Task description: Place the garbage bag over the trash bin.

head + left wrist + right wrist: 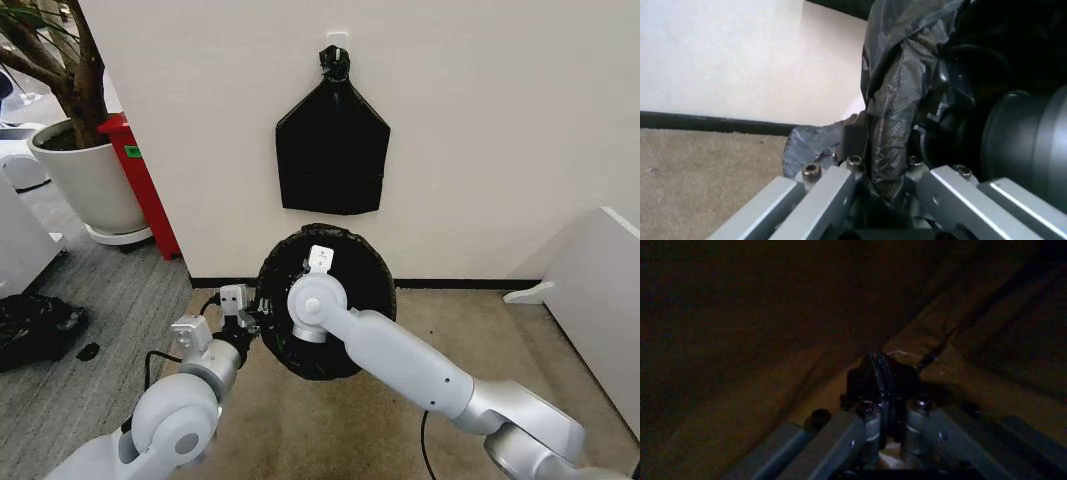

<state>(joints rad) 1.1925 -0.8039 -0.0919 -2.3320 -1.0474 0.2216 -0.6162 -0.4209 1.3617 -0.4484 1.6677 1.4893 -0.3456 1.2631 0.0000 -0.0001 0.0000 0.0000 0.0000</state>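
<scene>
Left jaws: the left gripper (883, 187) was pinched tight on a fold of the thin, wrinkly black plastic garbage bag (325, 300), at the bag's left edge.
Right jaws: the right gripper (885, 405) was down inside the bag, and its two fingers (863, 422) were squeezed together on a crease of the dark plastic.
Bag: it sat spread open like a round black mouth on the floor, just in front of the wall, with both arms meeting at it.
Bin: the bag covered the spot, and the bin itself could not be made out.
Wall: a flat black shield-shaped bundle (332, 150) with a knot on top hung above the bag.
Floor: brown carpet (300, 430) lay under the arms.
Far left: a big white plant pot (90, 180) stood beside a red box (145, 185).
</scene>
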